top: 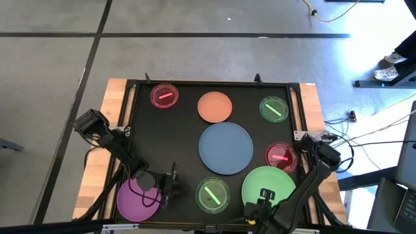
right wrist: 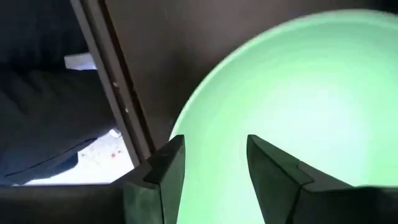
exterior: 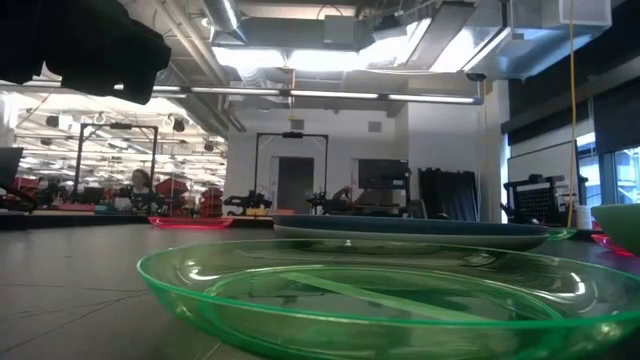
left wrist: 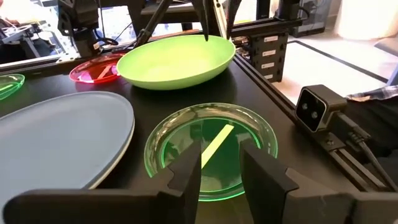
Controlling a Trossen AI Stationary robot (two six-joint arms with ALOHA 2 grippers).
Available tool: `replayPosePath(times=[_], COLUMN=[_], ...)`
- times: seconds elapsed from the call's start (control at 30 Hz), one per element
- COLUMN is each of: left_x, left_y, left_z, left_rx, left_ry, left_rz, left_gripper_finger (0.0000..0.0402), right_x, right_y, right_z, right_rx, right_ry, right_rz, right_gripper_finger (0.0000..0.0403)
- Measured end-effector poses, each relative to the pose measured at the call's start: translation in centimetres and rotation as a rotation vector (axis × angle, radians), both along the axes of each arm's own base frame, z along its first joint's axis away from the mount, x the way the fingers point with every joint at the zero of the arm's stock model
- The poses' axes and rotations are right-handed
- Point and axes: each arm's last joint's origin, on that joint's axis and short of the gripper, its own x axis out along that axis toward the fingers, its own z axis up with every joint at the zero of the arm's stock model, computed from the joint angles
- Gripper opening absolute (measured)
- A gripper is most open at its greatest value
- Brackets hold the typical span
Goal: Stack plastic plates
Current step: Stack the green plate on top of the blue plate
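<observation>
Purple plate (top: 138,199) half hidden under left end effector (top: 174,184), fingers parted; right end effector (top: 265,195) parted above light green plate (top: 270,182).

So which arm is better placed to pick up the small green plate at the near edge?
Probably the left. The left claw is open, right beside the small green striped plate and facing it in its wrist view. The right claw hovers open over the large light green plate instead.

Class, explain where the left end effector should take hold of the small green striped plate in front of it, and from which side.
Grip the raised rim of the small green plate at its near edge, facing the left end effector. The plate lies flat, so only the thin lip offers purchase; approach low, one finger over the lip and one under.
</observation>
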Motion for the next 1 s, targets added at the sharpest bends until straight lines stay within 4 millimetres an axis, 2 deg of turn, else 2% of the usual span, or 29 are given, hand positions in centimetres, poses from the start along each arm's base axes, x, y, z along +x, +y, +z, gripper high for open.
replayPosePath(times=[0.27,0.4,0.67,0.87,1.0], left_x=[0.0,0.0,0.0,0.0,0.0], left_y=[0.0,0.0,0.0,0.0,0.0], left_z=[-0.1,-0.1,-0.1,-0.1,-0.1], left_rx=[0.005,0.006,0.008,0.008,0.009], left_ry=[0.006,0.007,0.009,0.009,0.009], left_rz=[0.0,0.0,0.0,0.0,0.0], left_gripper_finger=[0.0102,0.0102,0.0102,0.0102,0.0102], right_x=[0.3,0.2,0.3,-0.3,-0.4], right_y=[1.3,0.9,1.2,0.4,0.2], right_z=[-1.2,-2.1,-4.6,-6.1,-6.4], right_rx=[0.054,0.011,0.099,0.057,0.041], right_ry=[-0.029,-0.03,-0.048,-0.013,-0.006], right_rz=[0.011,-0.021,-0.042,-0.09,-0.091], right_gripper_finger=[0.0161,0.0161,0.0161,0.0161,0.014])
